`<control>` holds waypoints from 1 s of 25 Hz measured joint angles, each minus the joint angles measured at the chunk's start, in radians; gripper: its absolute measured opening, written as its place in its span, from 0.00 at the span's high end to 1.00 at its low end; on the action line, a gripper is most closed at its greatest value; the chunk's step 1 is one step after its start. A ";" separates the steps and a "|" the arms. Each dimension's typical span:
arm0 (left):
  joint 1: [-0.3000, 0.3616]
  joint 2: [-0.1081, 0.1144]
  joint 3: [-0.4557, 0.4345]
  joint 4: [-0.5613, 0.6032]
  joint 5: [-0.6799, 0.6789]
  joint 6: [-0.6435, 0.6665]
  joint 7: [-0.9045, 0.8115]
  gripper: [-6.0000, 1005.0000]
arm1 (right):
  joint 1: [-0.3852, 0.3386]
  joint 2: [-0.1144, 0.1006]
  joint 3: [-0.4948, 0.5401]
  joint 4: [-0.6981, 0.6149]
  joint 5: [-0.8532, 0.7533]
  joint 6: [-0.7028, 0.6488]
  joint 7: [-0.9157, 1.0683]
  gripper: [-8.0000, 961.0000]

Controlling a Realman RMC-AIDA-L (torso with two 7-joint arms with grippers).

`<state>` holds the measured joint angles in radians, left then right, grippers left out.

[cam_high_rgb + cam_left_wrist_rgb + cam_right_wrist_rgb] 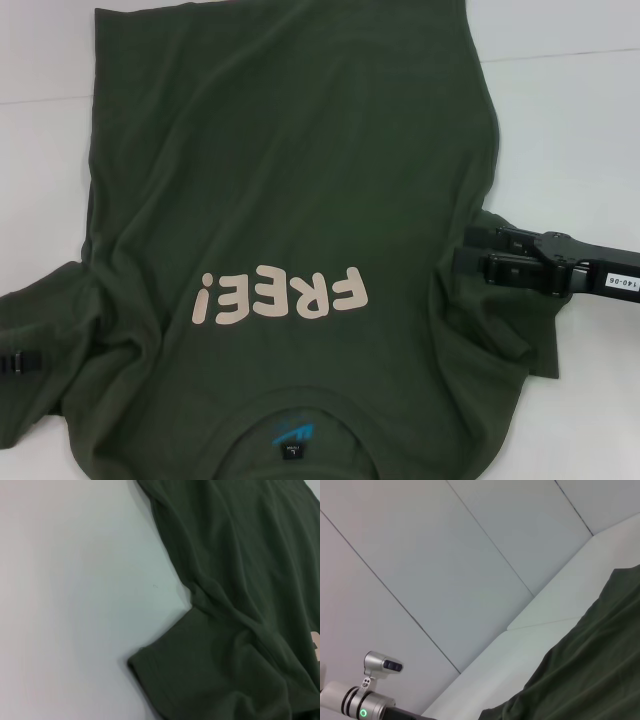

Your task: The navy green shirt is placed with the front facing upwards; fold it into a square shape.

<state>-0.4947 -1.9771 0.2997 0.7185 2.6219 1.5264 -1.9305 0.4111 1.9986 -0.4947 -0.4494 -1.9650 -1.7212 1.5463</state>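
Nearest: collar with blue logo (292,435), above it pale "FREE" lettering (282,297), upside down. Navy green shirt (290,180) spread front-up on white table (580,130), hem farthest. Right gripper (462,250) at right sleeve, fingers parted, holding nothing. Left gripper (20,364) barely visible at left sleeve; fingers open.
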 joint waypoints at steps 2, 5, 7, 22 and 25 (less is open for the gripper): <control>0.000 0.000 -0.001 0.001 0.005 0.001 -0.002 0.07 | -0.001 0.000 0.001 0.000 0.000 0.000 0.000 0.01; -0.002 0.001 0.000 0.000 0.009 0.005 -0.002 0.07 | -0.002 0.000 0.001 0.000 0.000 0.000 0.000 0.01; -0.008 0.001 0.002 -0.005 0.013 0.013 -0.003 0.07 | -0.002 0.000 0.001 0.000 0.000 0.000 0.000 0.01; -0.042 -0.007 0.008 -0.025 -0.001 0.053 0.007 0.07 | -0.004 0.000 0.001 0.000 0.000 0.000 0.000 0.01; -0.046 -0.007 0.008 -0.022 -0.015 0.048 0.007 0.07 | -0.005 0.000 0.001 0.000 0.000 0.000 0.000 0.01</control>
<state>-0.5406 -1.9837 0.3075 0.6964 2.6073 1.5743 -1.9231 0.4060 1.9987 -0.4939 -0.4494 -1.9650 -1.7211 1.5463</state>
